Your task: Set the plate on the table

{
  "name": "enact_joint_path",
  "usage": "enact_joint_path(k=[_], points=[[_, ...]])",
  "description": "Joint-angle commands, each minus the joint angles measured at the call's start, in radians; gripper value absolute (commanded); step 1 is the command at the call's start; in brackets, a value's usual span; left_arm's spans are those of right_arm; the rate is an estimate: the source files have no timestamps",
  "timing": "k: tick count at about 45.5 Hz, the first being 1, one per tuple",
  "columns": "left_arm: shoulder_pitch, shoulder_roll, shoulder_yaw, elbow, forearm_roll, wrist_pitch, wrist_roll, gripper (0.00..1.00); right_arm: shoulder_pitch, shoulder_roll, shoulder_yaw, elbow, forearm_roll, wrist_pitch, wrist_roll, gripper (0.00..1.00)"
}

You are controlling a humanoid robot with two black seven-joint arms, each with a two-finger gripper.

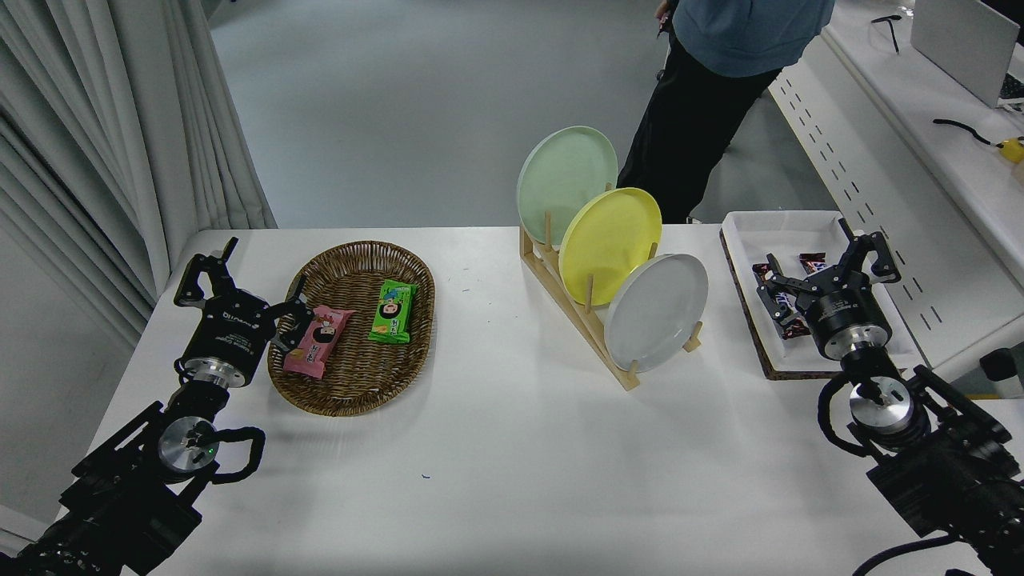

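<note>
The light grey-white plate (pixel 658 310) stands on edge in the front slot of a wooden rack (pixel 578 316) on the white table (pixel 512 456). A yellow plate (pixel 610 243) and a mint-green plate (pixel 566 183) stand behind it. My right gripper (pixel 824 260) is open and empty, over the white tray to the right of the rack, well apart from the plate. My left gripper (pixel 244 276) is open and parked at the lower left, beside the basket.
A wicker basket (pixel 354 324) holds a pink and a green snack pack. A white tray (pixel 808 288) with candy bars sits at the right edge. A person (pixel 720 88) stands beyond the table's far side. A side desk lies at the far right.
</note>
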Motion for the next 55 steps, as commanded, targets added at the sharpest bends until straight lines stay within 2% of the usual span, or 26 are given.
enact_joint_path(k=[1,29,46,55], points=[[0.0,0.0,0.0,-0.001,0.0,0.0,0.0,1.0,0.068,-0.075,-0.191,0.01,0.011,-0.005,-0.001,1.0],[0.0,0.0,0.0,-0.001,0.0,0.0,0.0,1.0,0.295,-0.3,-0.622,0.031,0.002,-0.003,-0.005,1.0],[0.0,0.0,0.0,-0.001,0.0,0.0,0.0,1.0,0.507,-0.486,-1.113,0.27,0.0,0.008,-0.004,1.0],[0.0,0.0,0.0,-0.001,0.0,0.0,0.0,1.0,0.545,-0.523,-1.165,0.327,-0.001,0.014,-0.005,1.0]])
